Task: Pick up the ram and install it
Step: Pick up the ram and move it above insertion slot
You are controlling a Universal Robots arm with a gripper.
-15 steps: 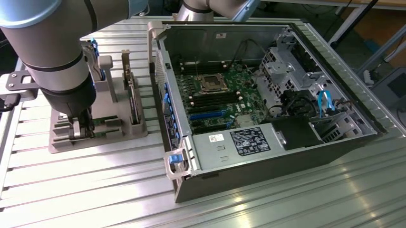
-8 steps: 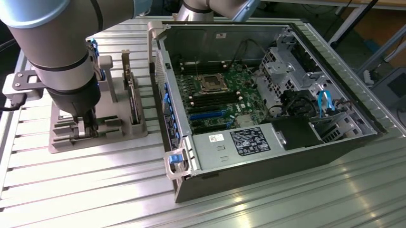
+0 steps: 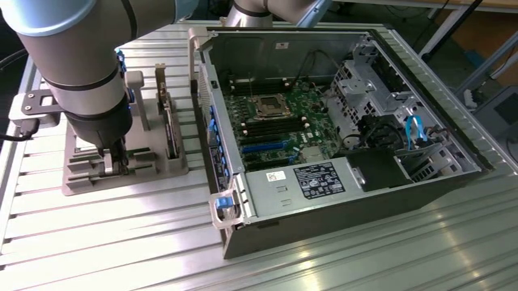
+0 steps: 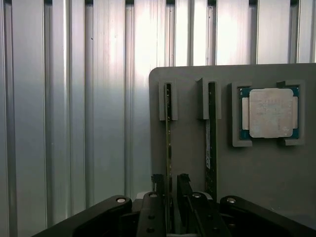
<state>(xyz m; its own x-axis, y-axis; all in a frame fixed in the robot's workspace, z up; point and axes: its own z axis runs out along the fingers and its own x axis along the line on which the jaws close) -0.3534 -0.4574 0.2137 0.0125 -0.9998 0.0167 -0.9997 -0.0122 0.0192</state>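
Observation:
Two rams stand on edge in slots of a grey holder. The first ram is a thin green stick, and the second ram runs parallel beside it. My gripper is open, lowered over the middle of the first ram with one dark finger on each side and a small gap to the board. In the exterior view the gripper sits low on the holder, at the left of the open computer case.
A square silver processor chip lies in a recess of the holder beyond the second ram. A larger green card with a metal bracket stands upright on the holder, at its side toward the case. The motherboard lies inside the case. All rests on a ribbed aluminium table.

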